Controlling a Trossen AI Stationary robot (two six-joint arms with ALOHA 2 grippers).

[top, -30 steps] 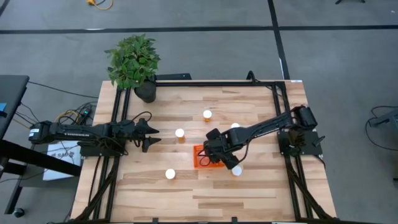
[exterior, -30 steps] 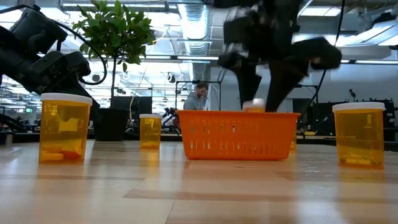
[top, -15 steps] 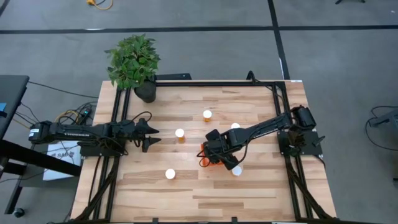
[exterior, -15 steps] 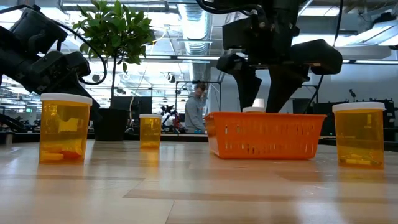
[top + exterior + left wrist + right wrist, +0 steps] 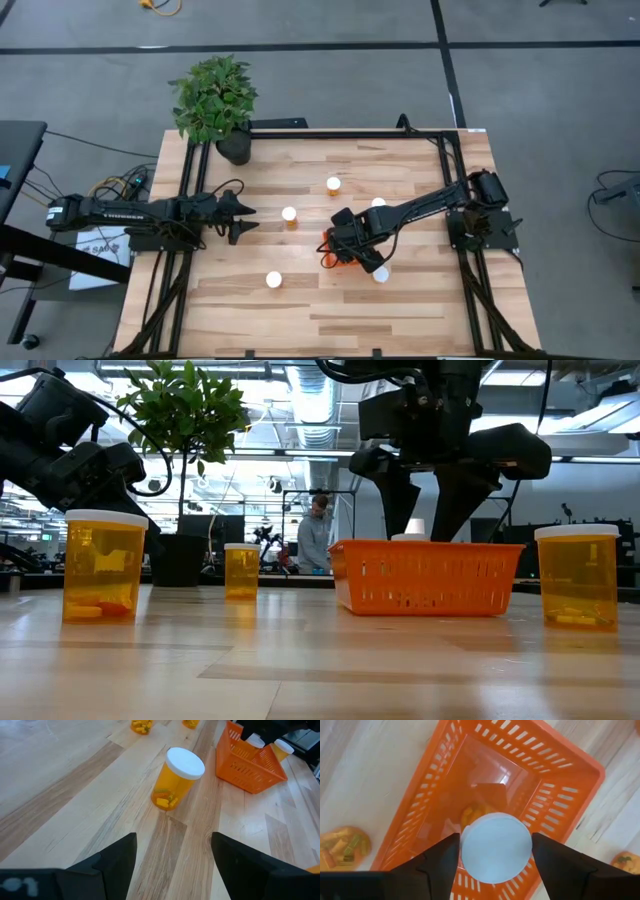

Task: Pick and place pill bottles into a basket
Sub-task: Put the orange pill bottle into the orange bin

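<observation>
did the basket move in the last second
Yes. In the low view the basket has slid rightward, away from the far pill bottle that stayed put, and now sits closer to the bottle at the right edge. The right gripper hangs over it.

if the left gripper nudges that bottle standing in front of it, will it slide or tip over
Probably slide at a low push: the pill bottle stands upright on smooth wood, squat, with a few pills at the bottom. Pushed near its white cap, it might tip, then roll, being round. It looks light, mostly empty. The left gripper is open, apart from it.
</observation>
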